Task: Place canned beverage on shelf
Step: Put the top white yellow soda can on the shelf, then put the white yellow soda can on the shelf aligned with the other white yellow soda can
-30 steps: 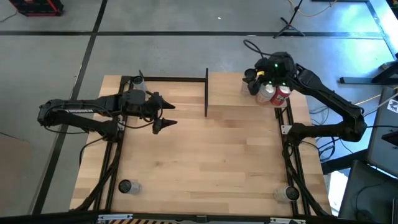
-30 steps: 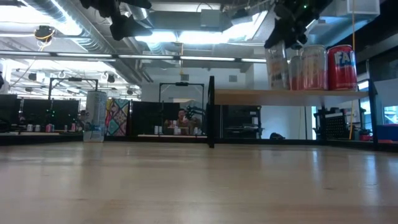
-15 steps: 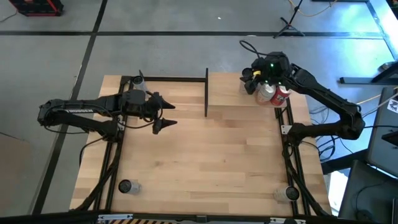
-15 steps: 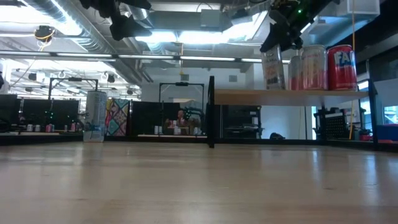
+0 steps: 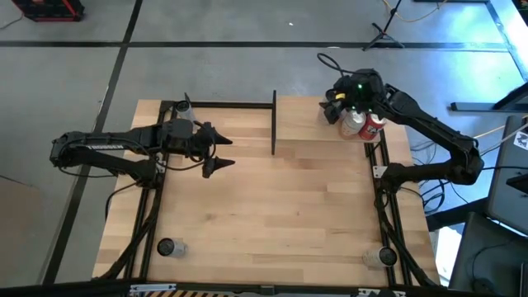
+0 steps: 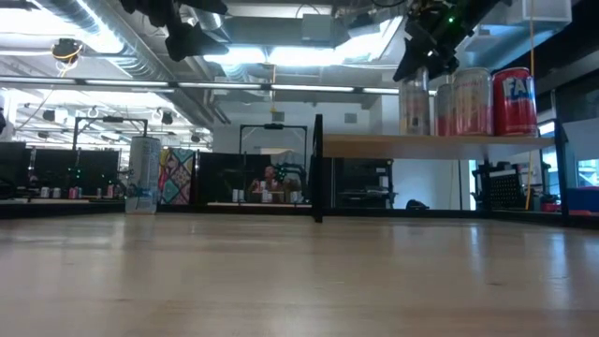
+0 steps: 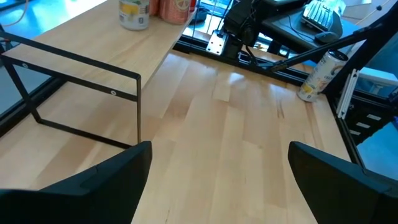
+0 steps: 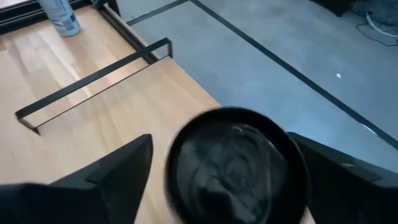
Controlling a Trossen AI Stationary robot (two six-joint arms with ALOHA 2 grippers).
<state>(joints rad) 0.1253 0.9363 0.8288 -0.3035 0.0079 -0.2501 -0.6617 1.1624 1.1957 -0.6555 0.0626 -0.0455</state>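
On the shelf (image 6: 440, 142), at least four cans stand upright in a group. Right hand (image 5: 340, 106) hovers over the end can (image 6: 415, 105), fingers apart and apparently clear of it. Left hand (image 5: 216, 153), fingers apart, waits above the counter (image 5: 264, 214).

A robotics lab; taped concrete floor (image 5: 247, 33), exposed ceiling ducts (image 6: 94, 28), workstation monitors (image 6: 56, 168).

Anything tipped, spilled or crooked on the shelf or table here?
Nothing stands out. At least four cans stand upright in a group on the shelf; the right gripper is just above the left one. The left gripper waits over the table.
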